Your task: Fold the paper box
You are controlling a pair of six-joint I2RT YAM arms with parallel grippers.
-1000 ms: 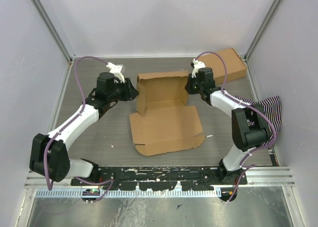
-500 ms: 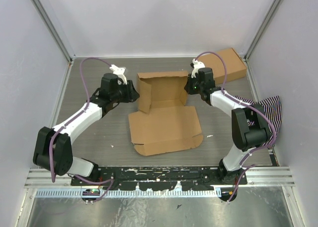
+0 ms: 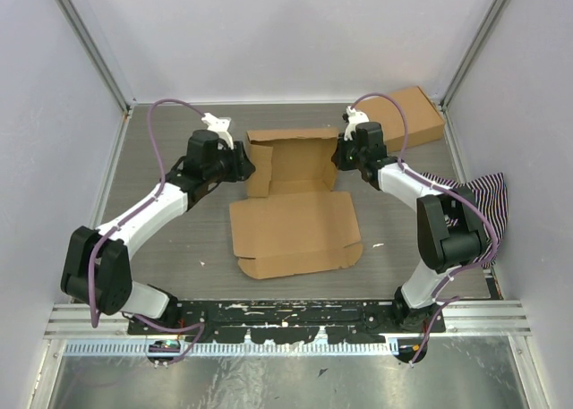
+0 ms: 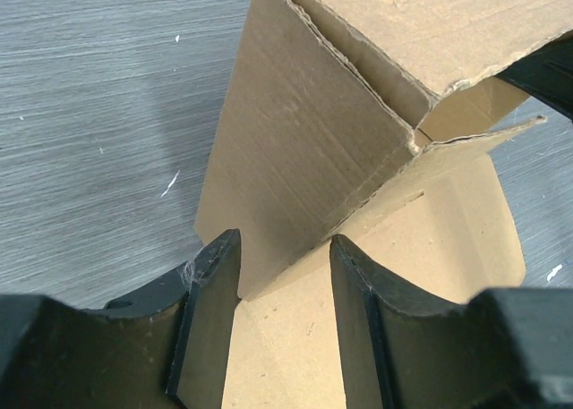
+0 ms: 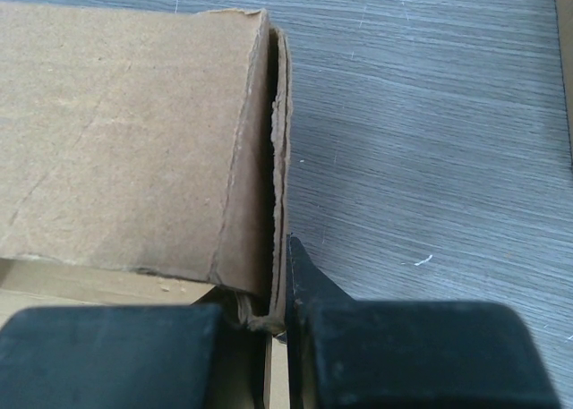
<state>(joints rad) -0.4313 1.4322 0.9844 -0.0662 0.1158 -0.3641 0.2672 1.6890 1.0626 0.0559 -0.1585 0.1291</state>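
The paper box lies in the middle of the table; its wide flat panel is spread nearest the arms' bases, and beyond that panel its left, right and far walls stand raised; at the box's left wall the left gripper reaches in from the left with its jaws spread, and the wrist view shows the wall's lower near corner poking into the gap between the two black fingers, neither pad plainly pressing it; at the box's right wall the right gripper is pinched tight on the doubled cardboard edge, the layers squeezed together; right of the box, past the right arm, a black-and-white striped cloth lies bunched; beyond the box's far right corner sits a flat brown carton, well apart from it.
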